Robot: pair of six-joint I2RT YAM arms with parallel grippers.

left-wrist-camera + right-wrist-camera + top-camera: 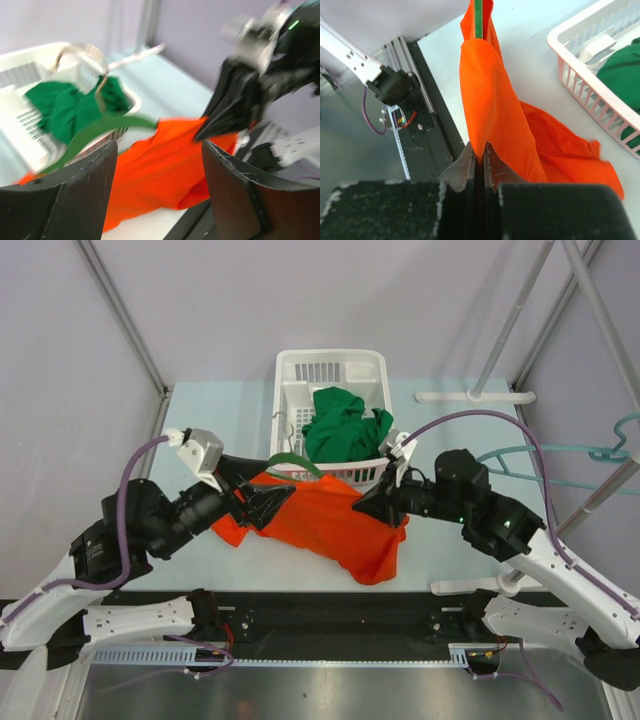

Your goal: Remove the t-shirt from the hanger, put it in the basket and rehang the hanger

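Observation:
The orange t-shirt [325, 523] lies partly on the table in front of the basket, with its right edge lifted. The green hanger [293, 462] arcs out of the shirt's top, by the basket's front wall. It shows blurred in the left wrist view [97, 131], and as a thin green bar inside the fabric in the right wrist view [478, 20]. My right gripper [372, 506] is shut on a fold of the shirt [495, 100], jaws pinched together [479, 152]. My left gripper [268, 502] hovers over the shirt's left part, jaws wide apart and empty [159, 150].
A white laundry basket [283, 390] holding a green garment [345, 427] stands behind the shirt. A clothes rack with teal hangers [600, 455] is at the right, and its white foot [475, 397] lies on the table. The table's black front rail [330, 615] is near.

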